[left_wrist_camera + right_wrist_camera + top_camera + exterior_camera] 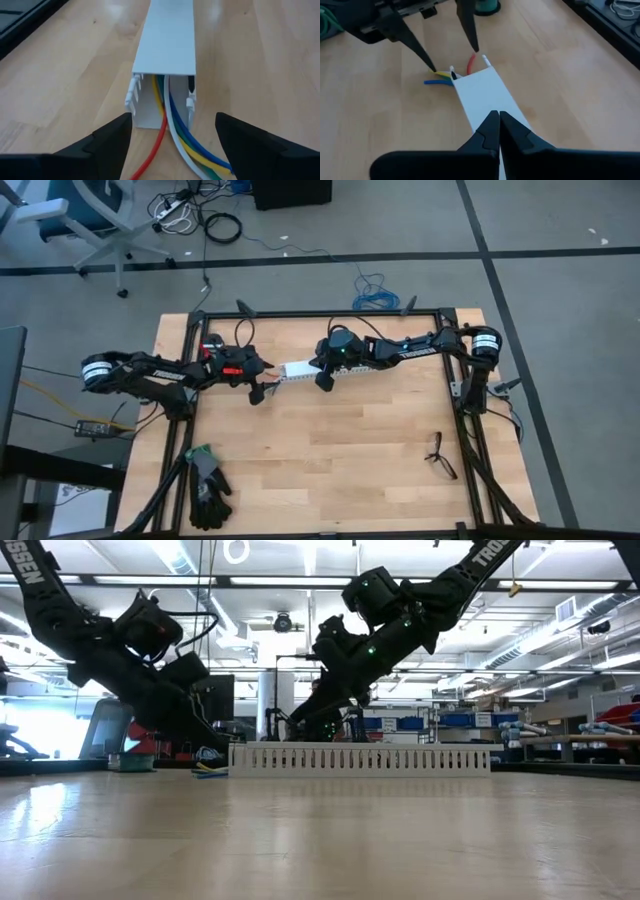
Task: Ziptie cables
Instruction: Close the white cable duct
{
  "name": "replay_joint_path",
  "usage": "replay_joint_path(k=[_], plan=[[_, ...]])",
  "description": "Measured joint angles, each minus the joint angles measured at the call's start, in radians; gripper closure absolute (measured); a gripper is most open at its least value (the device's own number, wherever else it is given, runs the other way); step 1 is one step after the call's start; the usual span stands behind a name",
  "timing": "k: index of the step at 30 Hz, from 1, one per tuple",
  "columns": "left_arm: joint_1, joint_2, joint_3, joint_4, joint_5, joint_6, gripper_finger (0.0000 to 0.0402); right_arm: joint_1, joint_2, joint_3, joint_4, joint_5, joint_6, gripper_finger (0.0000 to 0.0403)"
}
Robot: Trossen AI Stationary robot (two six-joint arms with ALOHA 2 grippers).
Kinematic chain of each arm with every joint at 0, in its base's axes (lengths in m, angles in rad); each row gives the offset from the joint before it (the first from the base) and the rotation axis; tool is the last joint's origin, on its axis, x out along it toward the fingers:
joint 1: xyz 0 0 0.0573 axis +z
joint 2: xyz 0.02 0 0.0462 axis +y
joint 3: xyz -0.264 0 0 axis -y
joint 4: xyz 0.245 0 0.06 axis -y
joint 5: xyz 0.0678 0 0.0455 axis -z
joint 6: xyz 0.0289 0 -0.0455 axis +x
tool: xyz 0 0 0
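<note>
we see a wooden table [330, 450] with both arms meeting near its far middle. on it lies a white slotted cable duct [165, 55] with its lid on, and the cables [175, 140] (red, yellow, green, blue, white wires here) spill out of the duct's open end, toward the left arm. the left gripper [172, 132] sits right at that open end, jaws spread wide to either side of the wires, holding nothing. the right gripper [498, 127] rests on top of the duct's lid a short way from that same end, fingers pressed together, pinning or steadying the duct as far as we can judge; nothing visible between them. black gloves [207, 485] lie at the near left corner, spectacles [438, 455] near the right, well apart from the work. we can't spot the ziptie in any view. step in hand looks like gathering the loose wire ends, before any tying. next move calls for the left jaws to close around the wires just outside the duct mouth, bunching them without dragging the duct, while the right arm holds it down.
</note>
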Motion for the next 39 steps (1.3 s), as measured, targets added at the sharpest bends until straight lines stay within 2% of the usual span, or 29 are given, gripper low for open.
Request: replay_joint_path(k=[7,22,34,39], plan=[[0.000,0.106,0.000,0.099,-0.002,-0.001,0.0129,0.000,0.000,0.000,-0.003,-0.018,0.001,0.0403],[0.000,0.289,0.025,0.253,-0.051,-0.002,0.0131,0.002,0.001,0.000,-0.004,-0.026,0.002,0.0403],[0.000,0.320,0.047,0.248,-0.050,-0.005,0.0131,0.002,0.001,0.000,-0.020,-0.031,0.002,0.0403],[0.000,0.314,0.048,0.244,-0.003,-0.078,0.0131,0.002,0.001,0.000,-0.040,-0.031,0.002,0.0403]])
